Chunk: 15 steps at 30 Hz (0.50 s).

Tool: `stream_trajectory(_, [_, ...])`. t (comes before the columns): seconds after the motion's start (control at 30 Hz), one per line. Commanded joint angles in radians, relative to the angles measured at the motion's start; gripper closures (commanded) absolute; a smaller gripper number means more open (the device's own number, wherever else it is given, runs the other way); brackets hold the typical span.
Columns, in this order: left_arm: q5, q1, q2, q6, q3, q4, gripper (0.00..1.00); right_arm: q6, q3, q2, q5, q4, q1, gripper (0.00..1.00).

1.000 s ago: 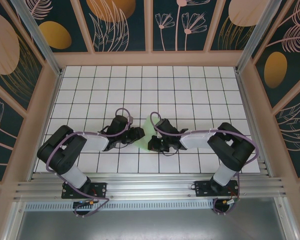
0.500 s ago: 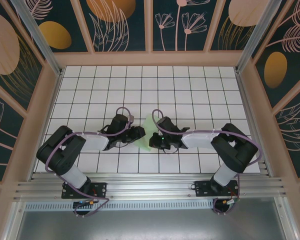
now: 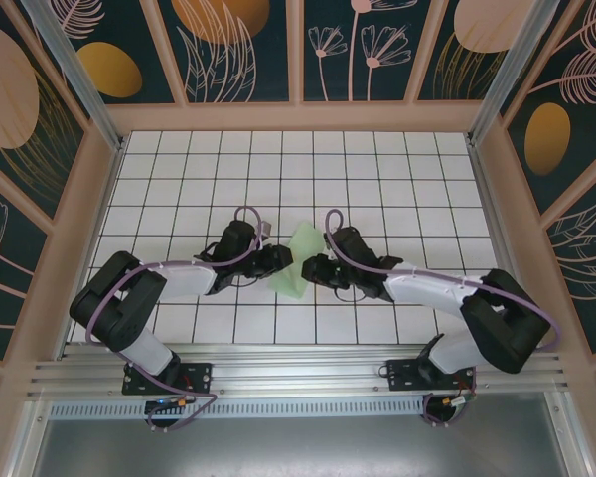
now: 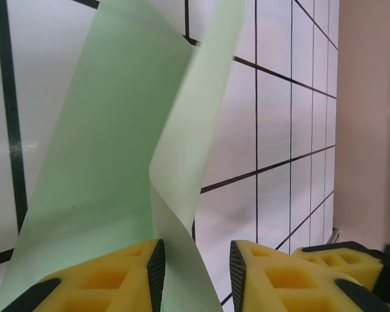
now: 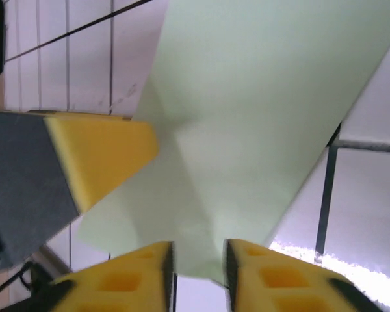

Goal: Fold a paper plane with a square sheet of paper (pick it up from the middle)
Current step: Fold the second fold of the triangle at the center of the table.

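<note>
Two robot arms meet near the middle of a white grid table (image 3: 377, 179). Between them lies the green paper (image 3: 294, 260), part-folded, one flap curling upward. The left gripper (image 4: 196, 250) has its yellow jaws parted, a flap loose in the gap. The right gripper (image 5: 198, 250) is also released, and hovers above the paper's edge, clear of it.

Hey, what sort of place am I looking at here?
Most likely a robot test cell in a lab: a white grid-tiled table, boxed in by decorative leaf-print wall panels, with an aluminium mounting rail along its near edge.
</note>
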State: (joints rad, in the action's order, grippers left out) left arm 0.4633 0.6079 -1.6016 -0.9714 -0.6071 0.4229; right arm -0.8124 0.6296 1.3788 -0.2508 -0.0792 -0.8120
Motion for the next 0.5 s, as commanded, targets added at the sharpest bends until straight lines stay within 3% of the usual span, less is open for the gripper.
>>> stream_trajectory(0.0, [-0.002,0.002,0.007,-0.013,-0.036,0.006,0.6,0.062,-0.019,-0.038,-0.037,-0.042,-0.042,0.53])
stream_trajectory(0.17, [-0.018,0.001,0.002,-0.013,-0.066,-0.031,0.59,0.121,0.028,0.009,0.039,-0.041,-0.122,0.45])
stream_trajectory(0.27, [-0.026,0.002,0.008,-0.014,-0.072,-0.043,0.59,0.136,0.062,0.041,0.147,-0.018,-0.162,0.41])
stream_trajectory(0.47, [-0.022,0.002,0.003,-0.004,-0.077,-0.058,0.58,0.164,0.089,0.071,0.27,-0.023,-0.174,0.39])
